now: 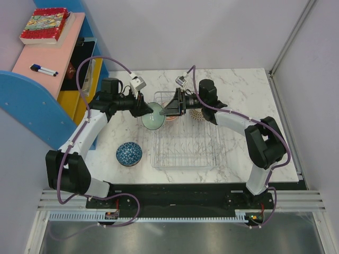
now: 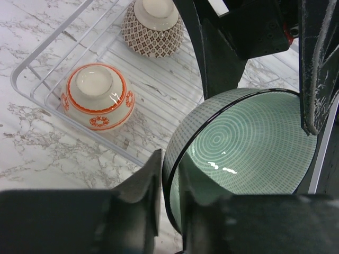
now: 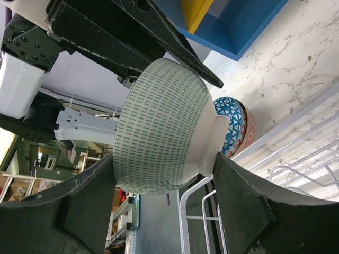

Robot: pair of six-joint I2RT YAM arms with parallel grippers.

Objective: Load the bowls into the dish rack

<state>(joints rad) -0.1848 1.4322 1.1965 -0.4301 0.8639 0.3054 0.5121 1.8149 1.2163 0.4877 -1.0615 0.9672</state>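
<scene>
A green-patterned bowl hangs tilted on its side over the far left corner of the silver wire dish rack. My left gripper is shut on its rim; in the left wrist view one finger sits outside the wall and one inside. My right gripper spans the same bowl, one finger against the rim and one against the foot. Two bowls lie upside down in the rack: an orange-banded one and a brown-patterned one. A blue bowl stands on the table left of the rack.
A blue and yellow shelf unit stands off the table's far left corner, with a pink top holding a book and a marker. The rack's wire rim lies right under the right gripper.
</scene>
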